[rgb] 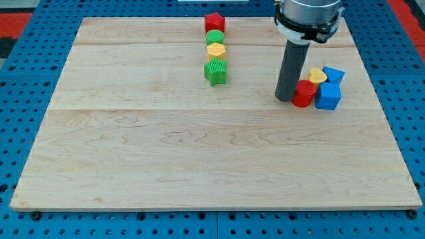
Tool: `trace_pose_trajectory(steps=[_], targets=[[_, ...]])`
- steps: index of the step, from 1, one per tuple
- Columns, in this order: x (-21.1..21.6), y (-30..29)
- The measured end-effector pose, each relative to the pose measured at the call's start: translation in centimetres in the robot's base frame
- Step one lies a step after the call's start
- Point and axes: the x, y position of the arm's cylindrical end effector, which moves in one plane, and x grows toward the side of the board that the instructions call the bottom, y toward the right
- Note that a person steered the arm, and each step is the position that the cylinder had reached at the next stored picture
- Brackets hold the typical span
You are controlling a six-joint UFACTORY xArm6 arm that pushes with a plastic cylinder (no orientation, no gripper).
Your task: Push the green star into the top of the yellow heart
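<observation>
Camera view is showing my tip (285, 99) resting bare on the board, touching the red cylinder, just left of it. Green star (216, 72) is sitting well apart, toward the view's left, touching the yellow hexagon (216, 49) above it.

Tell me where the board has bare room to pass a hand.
Free: everything left of the green star column, and the whole bottom half. Crowded: the top column with the yellow block, and the right cluster where my tip touches the red cylinder.
</observation>
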Motion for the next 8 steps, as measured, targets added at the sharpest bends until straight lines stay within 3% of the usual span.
trace_pose_trajectory(steps=[2,3,4,5,6,8], targets=[[0.6,-0.9],[2.7,-8.7],[0.3,-18.1],[-6.5,-22.2],[-8.3,-17.4],[-6.1,-12.3]])
